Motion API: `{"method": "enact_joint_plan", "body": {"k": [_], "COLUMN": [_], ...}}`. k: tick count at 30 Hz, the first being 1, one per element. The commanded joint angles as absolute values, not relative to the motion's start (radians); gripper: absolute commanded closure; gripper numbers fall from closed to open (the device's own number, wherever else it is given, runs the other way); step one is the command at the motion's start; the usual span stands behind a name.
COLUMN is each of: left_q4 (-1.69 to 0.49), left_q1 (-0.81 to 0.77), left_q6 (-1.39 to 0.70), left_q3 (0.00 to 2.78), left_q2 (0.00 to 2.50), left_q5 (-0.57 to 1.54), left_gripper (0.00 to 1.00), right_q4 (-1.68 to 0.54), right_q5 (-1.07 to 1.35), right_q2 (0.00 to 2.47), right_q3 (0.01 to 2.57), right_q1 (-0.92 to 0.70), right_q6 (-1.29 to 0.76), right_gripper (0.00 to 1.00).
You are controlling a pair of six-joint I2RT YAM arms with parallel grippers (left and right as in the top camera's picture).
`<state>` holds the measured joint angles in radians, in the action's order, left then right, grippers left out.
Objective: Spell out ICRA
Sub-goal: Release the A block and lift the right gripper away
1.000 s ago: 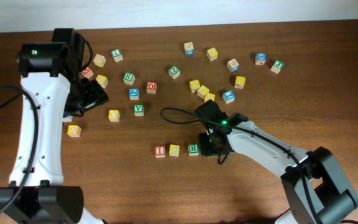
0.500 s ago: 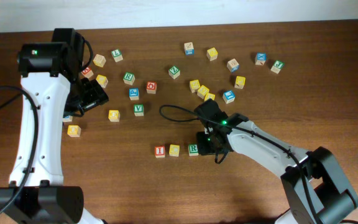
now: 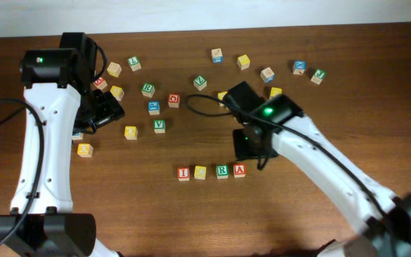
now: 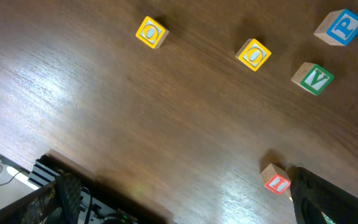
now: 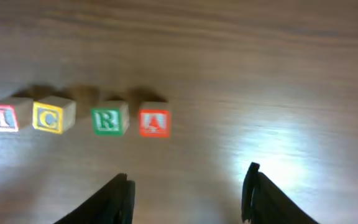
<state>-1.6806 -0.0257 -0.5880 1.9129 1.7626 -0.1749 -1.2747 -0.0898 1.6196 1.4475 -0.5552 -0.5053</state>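
Four wooden alphabet cubes stand in a straight row on the brown wooden table (image 3: 120,207), reading I-C-R-A from left to right in the overhead view: the red-lettered I cube (image 3: 183,173), the yellow-faced C cube (image 3: 200,172), the green-lettered R cube (image 3: 222,170) and the red-lettered A cube (image 3: 239,170). The cubes sit just beside one another. Narrow gaps show between them in the right wrist view, and the gap between C and R is slightly wider. The right gripper (image 5: 187,190) hangs above the table near the A end of the row. Its fingers (image 5: 120,198) are spread apart, hold nothing and touch no cube. The left gripper (image 3: 111,112) is well away from the row on the table's left side. In its wrist view its dark fingers sit at the lower corners of the frame, wide apart, with nothing between them. Other lettered cubes lie scattered across the far half of the table, among them a green V cube (image 3: 159,126) and a red O cube (image 3: 173,100), both apart from the row.
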Motion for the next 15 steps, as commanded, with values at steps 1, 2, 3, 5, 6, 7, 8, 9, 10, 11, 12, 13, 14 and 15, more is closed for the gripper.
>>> {"method": "enact_joint_plan", "body": {"k": [1, 2, 3, 5, 6, 7, 8, 9, 10, 11, 12, 13, 14, 15], "left_q4": [-1.681, -1.681, -1.681, -1.681, -1.681, -1.681, -1.681, -1.681, -1.681, -1.681, -1.681, -1.681, -1.681, -1.681], "left_q1": [-0.023, -0.023, -0.023, -0.023, -0.023, -0.023, -0.023, -0.023, -0.023, -0.023, -0.023, -0.023, -0.023, -0.023], "left_q6": [-0.601, -0.601, -0.601, -0.602, -0.602, -0.601, -0.601, -0.601, -0.602, -0.602, -0.601, -0.601, -0.602, -0.601], "left_q3": [1.912, 1.912, 1.912, 1.912, 1.912, 1.912, 1.912, 1.912, 1.912, 1.912, 1.912, 1.912, 1.912, 1.912], "left_q2": [1.768, 1.768, 1.768, 1.768, 1.768, 1.768, 1.768, 1.768, 1.768, 1.768, 1.768, 1.768, 1.768, 1.768], "left_q5": [-0.179, -0.179, -0.179, -0.179, -0.179, -0.179, -0.179, -0.179, -0.179, -0.179, -0.179, -0.179, -0.179, -0.179], "left_gripper": [0.01, 0.01, 0.01, 0.01, 0.01, 0.01, 0.01, 0.01, 0.01, 0.01, 0.01, 0.01, 0.01, 0.01], "right_q4": [-1.374, -1.408, -1.428, -1.467, -1.478, -1.478, -1.478, -1.478, -1.477, -1.477, -1.477, -1.477, -1.477, -1.477], "right_q5": [-0.242, -0.247, -0.244, -0.235, -0.214, -0.179, -0.172, -0.164, -0.166, -0.165, -0.165, -0.150, -0.101, -0.078], "right_q2": [1.438, 1.393, 1.364, 1.319, 1.317, 1.321, 1.325, 1.331, 1.342, 1.352, 1.367, 1.382, 1.399, 1.409], "right_q3": [1.484, 1.484, 1.484, 1.484, 1.482, 1.474, 1.470, 1.467, 1.463, 1.462, 1.462, 1.462, 1.462, 1.462], "right_q1": [-0.525, -0.487, -0.448, -0.339, -0.291, -0.248, -0.230, -0.202, -0.153, -0.115, -0.071, -0.042, -0.018, -0.009], "right_q6": [-0.505, -0.483, -0.461, -0.419, -0.413, -0.371, -0.362, -0.350, -0.343, -0.344, -0.344, -0.345, -0.345, -0.344], "right_gripper": [0.52, 0.53, 0.58, 0.67, 0.68, 0.72, 0.73, 0.73, 0.66, 0.62, 0.49, 0.48, 0.37, 0.28]}}
